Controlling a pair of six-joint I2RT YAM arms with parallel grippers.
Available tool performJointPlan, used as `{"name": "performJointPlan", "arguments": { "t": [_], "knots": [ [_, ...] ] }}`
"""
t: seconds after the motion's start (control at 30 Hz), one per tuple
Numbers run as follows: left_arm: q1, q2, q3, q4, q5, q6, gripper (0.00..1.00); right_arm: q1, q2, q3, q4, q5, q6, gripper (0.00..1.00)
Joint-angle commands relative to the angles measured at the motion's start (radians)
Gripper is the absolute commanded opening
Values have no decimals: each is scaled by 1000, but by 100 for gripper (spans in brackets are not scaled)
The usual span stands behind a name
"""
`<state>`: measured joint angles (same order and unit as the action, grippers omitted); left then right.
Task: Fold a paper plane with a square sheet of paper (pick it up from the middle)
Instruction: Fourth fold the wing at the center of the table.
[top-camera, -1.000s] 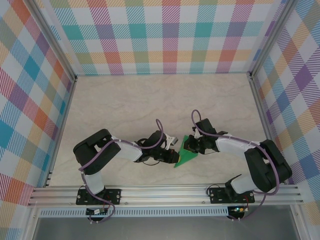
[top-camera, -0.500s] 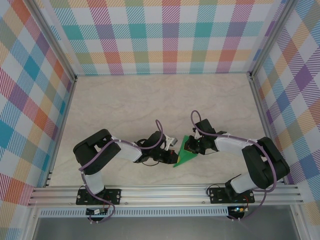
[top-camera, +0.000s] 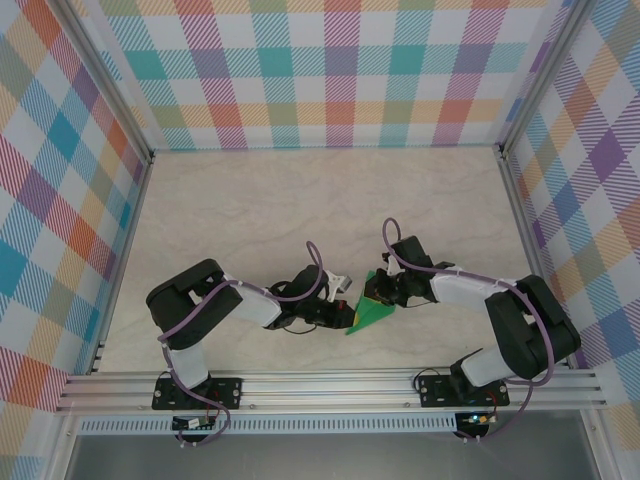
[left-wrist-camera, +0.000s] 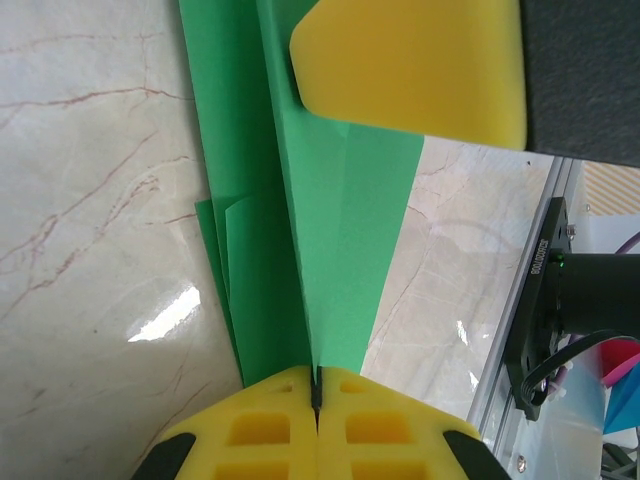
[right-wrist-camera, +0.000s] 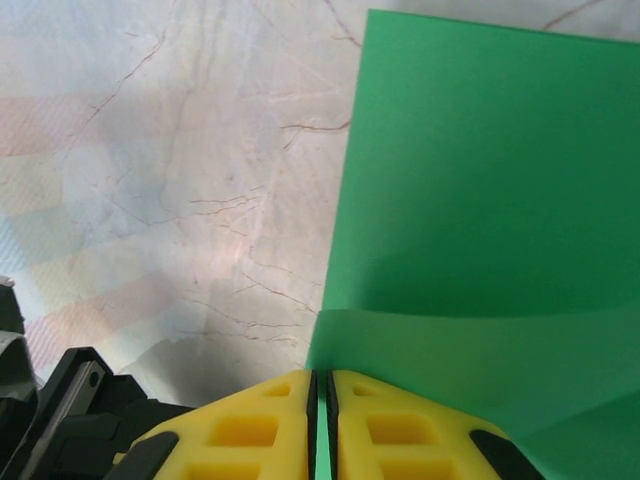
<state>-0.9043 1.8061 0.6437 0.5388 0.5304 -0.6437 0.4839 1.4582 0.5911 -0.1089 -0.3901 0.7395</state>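
The green paper (top-camera: 368, 315) is folded into a narrow pointed shape with a long centre crease and lies near the table's front middle between both arms. My left gripper (left-wrist-camera: 316, 388) is shut on the folded edge of the paper (left-wrist-camera: 345, 220), which stands up along the crease. My right gripper (right-wrist-camera: 321, 385) is slightly open around the paper (right-wrist-camera: 480, 200) at another edge, with one flap spreading flat beyond it. The right gripper's yellow pad (left-wrist-camera: 410, 65) shows at the top of the left wrist view, on the paper.
The marble-patterned table (top-camera: 260, 220) is ringed by checked walls. An aluminium rail (top-camera: 330, 385) runs along the near edge, close in front of the paper. Open tabletop lies toward the back.
The left gripper has shifted slightly to the left and the paper's point has barely moved, slightly to the left. Only the left gripper is shut on the paper.
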Motion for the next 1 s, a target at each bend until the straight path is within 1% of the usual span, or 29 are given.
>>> {"name": "performJointPlan", "arguments": {
  "t": [0.0,0.2,0.3,0.37,0.47,0.63,0.7,0.8,0.97],
  "knots": [
    [4,-12,-16,-11,-9,-7,6,-4,26,12,33,-51,-27,12],
    [4,-48,7,-53,-38,1,19,-4,37,10,32,-47,-33,12],
    [4,-57,27,-75,-51,4,22,-3,37,13,27,-51,-36,12],
    [4,-54,39,-83,-53,6,22,-4,36,12,27,-54,-37,12],
    [4,-40,53,-87,-51,3,19,-3,33,13,22,-54,-40,12],
    [4,-22,51,-85,-55,-6,7,-4,36,12,20,-53,-41,12],
    [4,-16,48,-93,-62,-9,3,-4,37,11,19,-51,-43,12],
    [3,-4,44,-113,-75,-10,0,-4,36,17,14,-44,-44,13],
    [4,32,33,-117,-89,-32,0,-8,-22,24,-8,-12,-33,13]
  ]
}}
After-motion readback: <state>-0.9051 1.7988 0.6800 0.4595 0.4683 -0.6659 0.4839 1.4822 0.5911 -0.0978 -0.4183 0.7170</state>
